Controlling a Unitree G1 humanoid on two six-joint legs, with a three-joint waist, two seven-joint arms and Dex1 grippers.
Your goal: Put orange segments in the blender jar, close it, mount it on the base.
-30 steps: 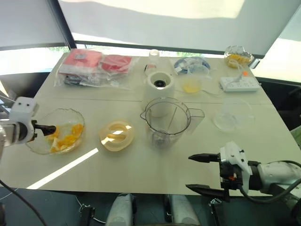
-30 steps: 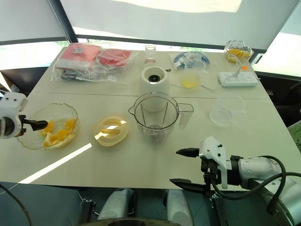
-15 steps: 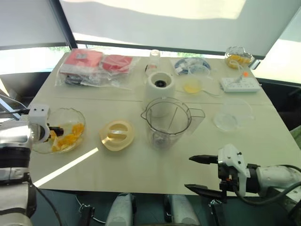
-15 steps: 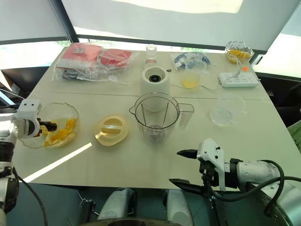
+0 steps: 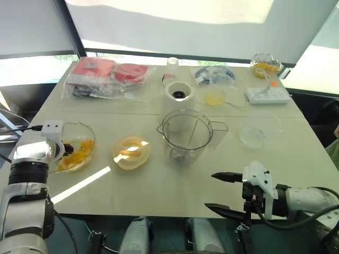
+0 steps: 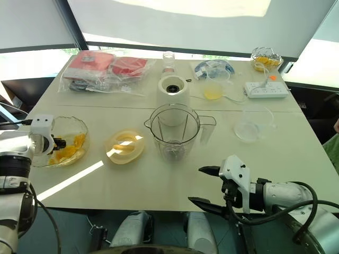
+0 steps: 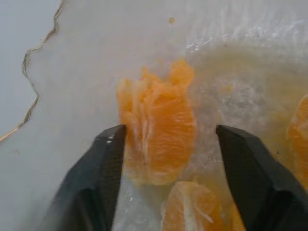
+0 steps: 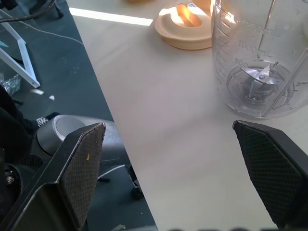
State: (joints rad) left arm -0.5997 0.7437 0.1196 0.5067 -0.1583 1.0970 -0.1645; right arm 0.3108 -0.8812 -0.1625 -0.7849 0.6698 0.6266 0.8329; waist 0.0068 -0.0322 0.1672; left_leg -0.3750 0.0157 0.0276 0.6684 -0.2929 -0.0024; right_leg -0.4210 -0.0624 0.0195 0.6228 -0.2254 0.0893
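One change | left claw (image 7: pixel 169 134) deeper in bowl (image 5: pixel 89 136), straddling orange segment (image 7: pixel 156 139)

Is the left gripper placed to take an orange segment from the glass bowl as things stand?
Probably yes: the left gripper is open inside the glass bowl, its fingers on either side of one orange segment, with nothing else between them.

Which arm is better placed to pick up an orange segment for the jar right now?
Left. The left gripper is inside the glass bowl, open, with an orange segment between its fingers. The right gripper hangs open at the near edge of the table, across the blender jar from the bowl.
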